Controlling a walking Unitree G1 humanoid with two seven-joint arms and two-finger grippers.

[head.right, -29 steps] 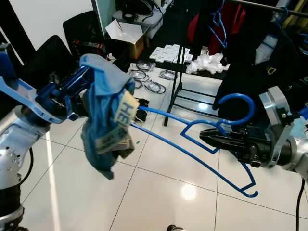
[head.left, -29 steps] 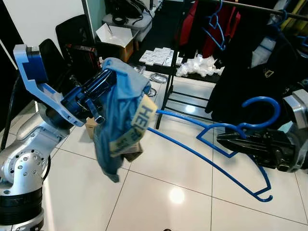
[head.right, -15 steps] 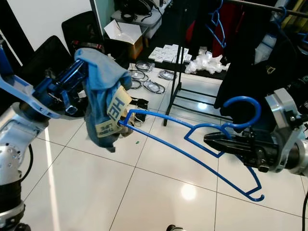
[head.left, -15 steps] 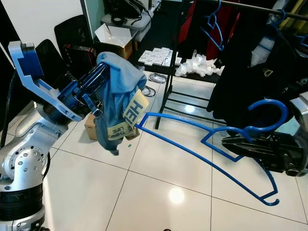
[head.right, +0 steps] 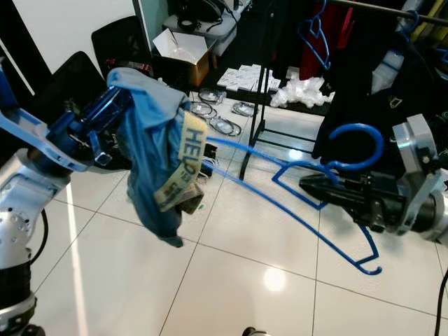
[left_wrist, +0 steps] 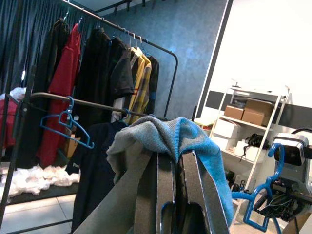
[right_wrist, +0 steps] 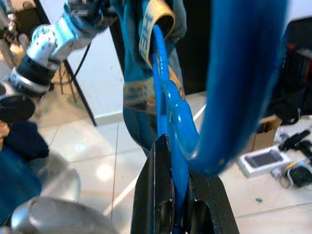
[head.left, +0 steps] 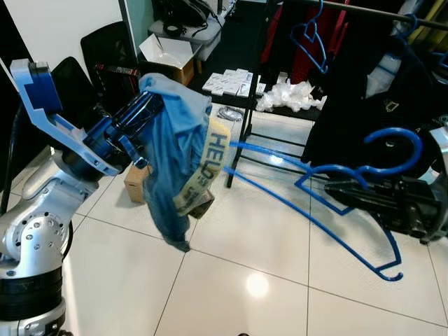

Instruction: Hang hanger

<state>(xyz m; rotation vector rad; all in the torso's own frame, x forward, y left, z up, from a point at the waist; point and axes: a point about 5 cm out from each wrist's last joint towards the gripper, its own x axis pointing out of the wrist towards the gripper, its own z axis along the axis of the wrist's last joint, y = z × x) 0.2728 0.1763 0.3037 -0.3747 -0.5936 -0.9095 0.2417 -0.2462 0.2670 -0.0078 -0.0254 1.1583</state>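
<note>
Two pincers busy: the right pincer is clamped on the thin blue plastic hanger, the left pincer on a limp blue shirt. Since a second ago the hanger's far arm has slid into the shirt's stiff tan collar, so dressing's begun; the rack waits far right.

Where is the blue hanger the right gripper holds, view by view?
Left eye: blue hanger right of centre, in right gripper.
Right eye: right of centre.
Left wrist: small, by the far gripper.
Right wrist: up close between the fingers.
Shared landmark: blue garment.
</note>
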